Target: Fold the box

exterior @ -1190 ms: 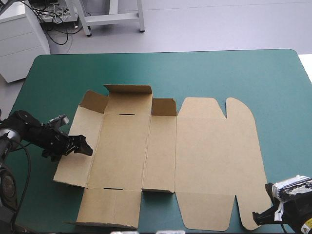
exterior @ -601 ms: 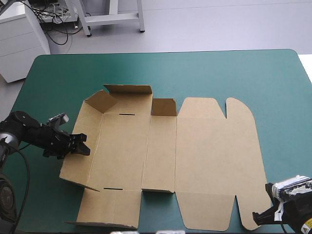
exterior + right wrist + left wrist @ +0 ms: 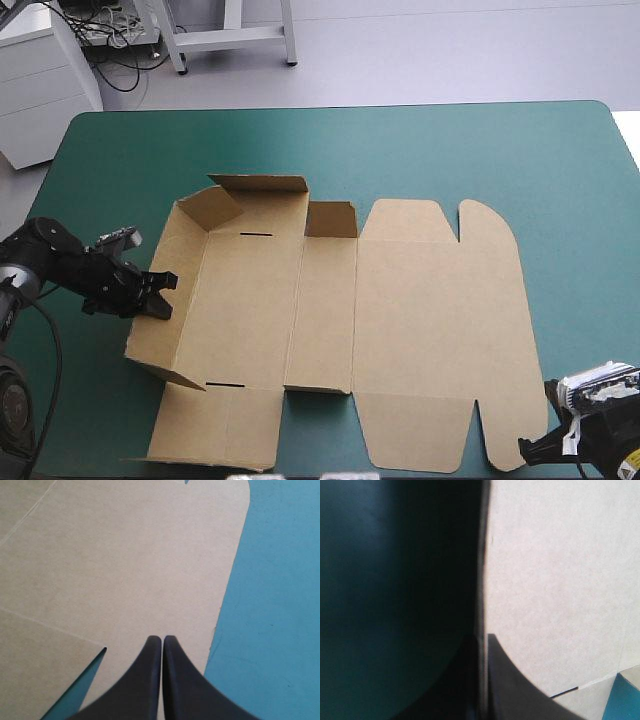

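Observation:
The brown box (image 3: 420, 320) lies cut open on the teal-green cover (image 3: 450, 150), most of its panels flat. Its left wall (image 3: 170, 340) stands tilted up, and the far flap (image 3: 262, 185) is raised a little. My left gripper (image 3: 160, 297) is shut on that left wall's edge. In the left wrist view the board (image 3: 560, 580) runs edge-on between my black fingers (image 3: 510, 680). My right gripper (image 3: 527, 450) sits at the box's near right corner. It is shut (image 3: 162, 639) with nothing in it, its tips well above the flap (image 3: 125, 555).
The box fills the table's middle, and its near flaps reach close to the near edge. Teal-green cover (image 3: 280, 605) shows beside the right gripper, toward the table's right edge. The left arm (image 3: 60, 265) lies low over the cover by the left edge.
My left gripper has gone from open to shut on the box's left wall. That wall has tipped up more steeply. The whole sheet has slid slightly left. The right gripper has stayed put.

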`<state>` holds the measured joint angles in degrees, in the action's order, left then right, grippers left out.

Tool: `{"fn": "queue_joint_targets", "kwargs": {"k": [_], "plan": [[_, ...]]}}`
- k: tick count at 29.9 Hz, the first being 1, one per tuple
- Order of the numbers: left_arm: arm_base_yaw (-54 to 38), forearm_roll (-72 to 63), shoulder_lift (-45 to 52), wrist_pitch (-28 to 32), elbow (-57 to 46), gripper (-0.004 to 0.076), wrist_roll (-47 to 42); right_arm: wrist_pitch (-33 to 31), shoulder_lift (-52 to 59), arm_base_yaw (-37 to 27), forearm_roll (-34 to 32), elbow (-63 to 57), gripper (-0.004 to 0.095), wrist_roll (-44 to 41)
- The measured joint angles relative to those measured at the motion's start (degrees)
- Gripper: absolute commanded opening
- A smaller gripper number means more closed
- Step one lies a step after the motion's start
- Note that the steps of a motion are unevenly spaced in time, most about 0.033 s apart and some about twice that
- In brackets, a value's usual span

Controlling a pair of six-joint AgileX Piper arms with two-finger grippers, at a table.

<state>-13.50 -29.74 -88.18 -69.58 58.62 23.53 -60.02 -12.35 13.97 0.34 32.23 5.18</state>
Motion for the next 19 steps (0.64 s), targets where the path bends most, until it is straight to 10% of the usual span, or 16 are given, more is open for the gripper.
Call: {"fn": "queue_joint_targets", "kwargs": {"k": [19], "plan": [[36.9, 42.2, -11.8, -0.6, 33.9, -0.0032, -1.4, -0.3, 0.0, 0.0, -3.6, 0.0, -0.0004, 0.8]]}}
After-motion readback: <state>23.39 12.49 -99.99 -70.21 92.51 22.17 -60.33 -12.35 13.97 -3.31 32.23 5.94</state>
